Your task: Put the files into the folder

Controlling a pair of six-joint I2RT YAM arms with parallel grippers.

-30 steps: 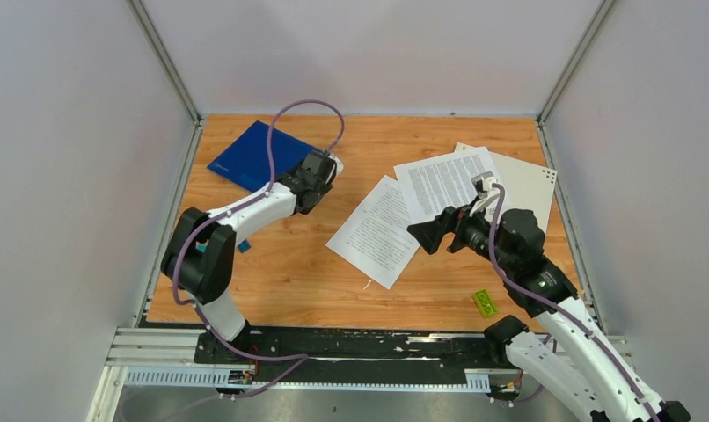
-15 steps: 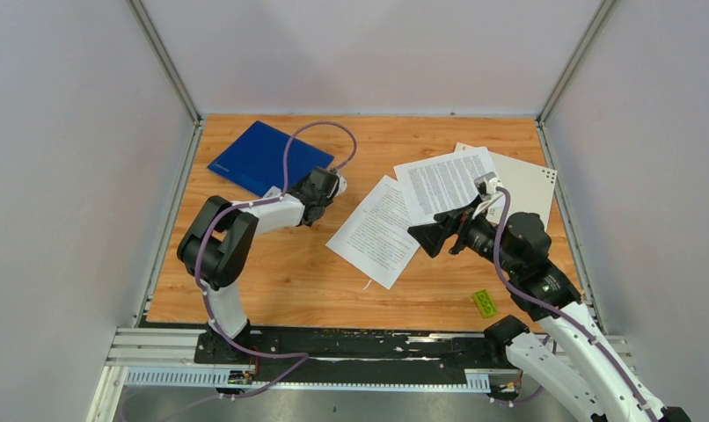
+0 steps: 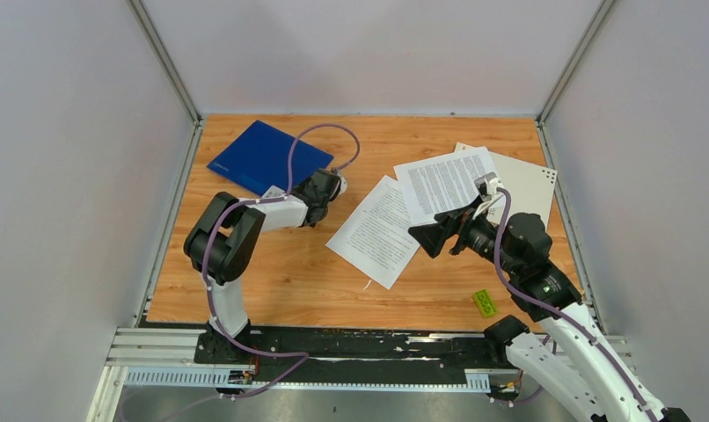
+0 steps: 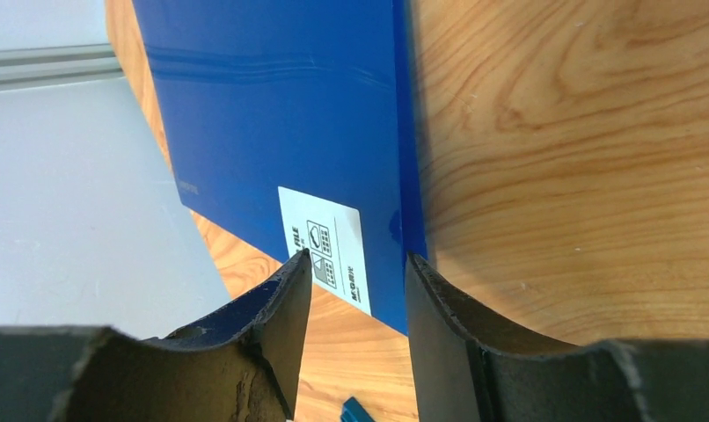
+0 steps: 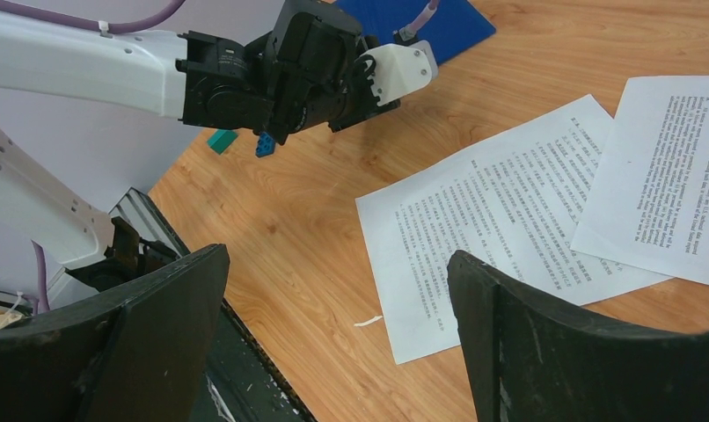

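Left gripper: jaws a narrow slot apart, nothing pinched, poised at the near corner of the folder. Right gripper: spread wide, empty, hanging over the files.

- Folder: blue, shut, flat, upper left of the overhead frame.
- Files: two printed sheets, overlapping, centre to upper right, well apart from the folder.
- White label sits by the corner between the left fingers.

Judgement: the cover needs lifting first. Catch only the top leaf at that corner and raise it slowly. Which edge is the spine, I cannot tell.
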